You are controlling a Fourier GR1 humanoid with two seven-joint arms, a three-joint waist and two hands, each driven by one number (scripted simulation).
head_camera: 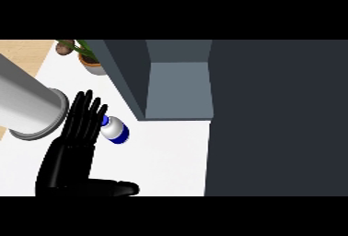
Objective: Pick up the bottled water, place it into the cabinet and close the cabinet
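Left hand spread flat beside the water bottle
Fingers straight, holding nothing; white bottle, blue cap and band, stands upright by my fingertips

— What is seen of the surface?

— A white counter is shown, bounded at the left by a light wooden strip.

— What is found lying on it?

— A small water bottle with a blue cap and blue band is stood upright near the left. A potted plant is set at the far left corner. A dark grey cabinet is stood along the right, its open compartment turned toward the bottle.
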